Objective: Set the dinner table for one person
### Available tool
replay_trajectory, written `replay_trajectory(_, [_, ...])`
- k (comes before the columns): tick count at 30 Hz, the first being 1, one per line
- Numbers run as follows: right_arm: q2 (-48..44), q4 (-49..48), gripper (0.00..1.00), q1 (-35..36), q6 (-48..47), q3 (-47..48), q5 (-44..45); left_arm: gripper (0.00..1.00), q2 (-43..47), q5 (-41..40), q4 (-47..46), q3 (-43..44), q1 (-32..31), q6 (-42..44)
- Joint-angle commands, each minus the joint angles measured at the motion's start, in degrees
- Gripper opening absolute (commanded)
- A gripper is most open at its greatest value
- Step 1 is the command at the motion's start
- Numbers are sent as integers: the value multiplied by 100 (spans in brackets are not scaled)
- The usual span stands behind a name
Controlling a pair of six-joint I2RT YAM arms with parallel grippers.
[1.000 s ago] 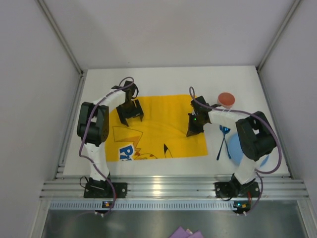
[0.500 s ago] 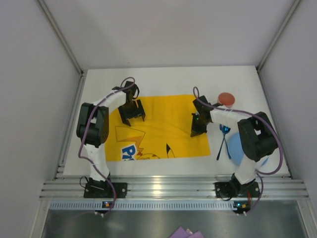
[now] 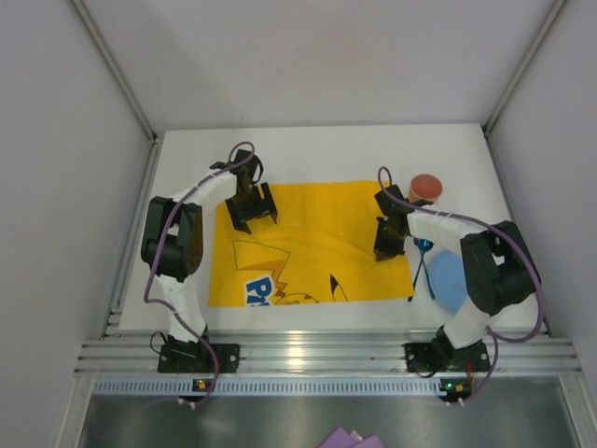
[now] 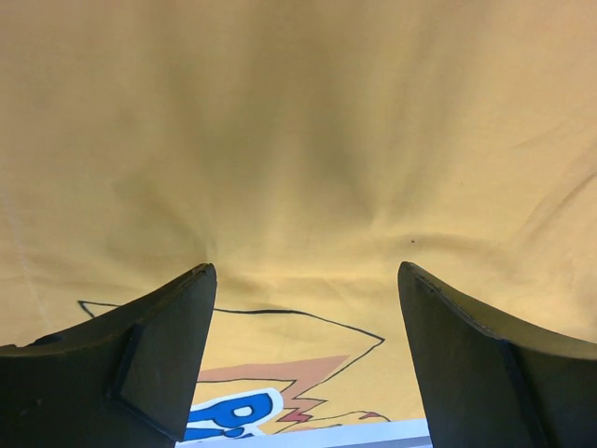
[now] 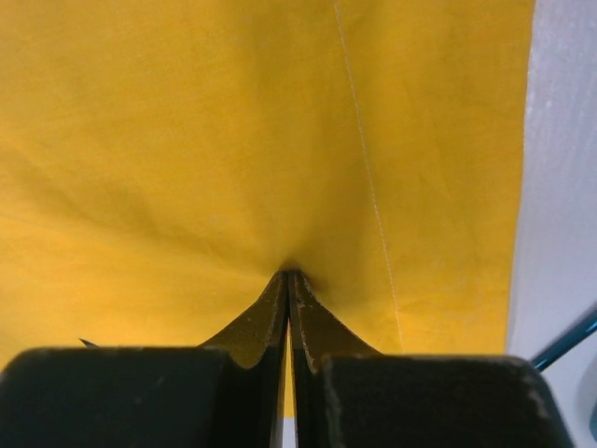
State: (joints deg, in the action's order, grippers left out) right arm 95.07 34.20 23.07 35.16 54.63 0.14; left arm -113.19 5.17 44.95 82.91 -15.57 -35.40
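The dinner table (image 3: 308, 149) is seen as a large, plain white, matte rectangular top, lying flat and level. It is bounded at its near edge by a metal rail (image 3: 308, 353). Its middle is covered by a yellow placemat (image 3: 312, 247). The white surface is therefore left bare as a broad band along the far side, a strip at the left and a wider one at the right, and a thin strip along the near edge. On the right-hand strip a red cup (image 3: 426, 186), a blue plate (image 3: 450, 278) and blue cutlery (image 3: 423, 264) are carried. In the left wrist view a sliver of white is shown below the cloth's edge. In the right wrist view the white top is shown just right of the cloth's edge.
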Motion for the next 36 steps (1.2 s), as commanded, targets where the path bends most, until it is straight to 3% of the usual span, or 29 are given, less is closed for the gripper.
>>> replay_trajectory(1, [258, 1028, 0, -127, -123, -532, 1040, 84, 463, 90, -171, 58, 2, -11])
replay_trajectory(5, [-249, 1360, 1, -101, -263, -130, 909, 84, 657, 116, -74, 163, -7, -46])
replay_trajectory(9, [-849, 2019, 48, -13, -623, 950, 1172, 84, 938, 107, 58, 330, -7, -46])
replay_trajectory(13, [-929, 2845, 68, -22, -1063, 2591, 1654, 84, 1141, 133, 75, 410, -7, -46])
replay_trajectory(17, [-692, 3260, 74, -293, -1449, 3623, 1919, 84, 1246, 195, 84, 375, -7, -99])
replay_trajectory(24, [125, 3260, 72, -1164, -1529, 4301, 2034, 84, 1466, 160, -12, 138, 2, -125])
replay_trajectory(36, [1795, 2926, 70, -1226, -1617, 5646, 1603, 84, 1475, 178, -30, -74, 2, -11])
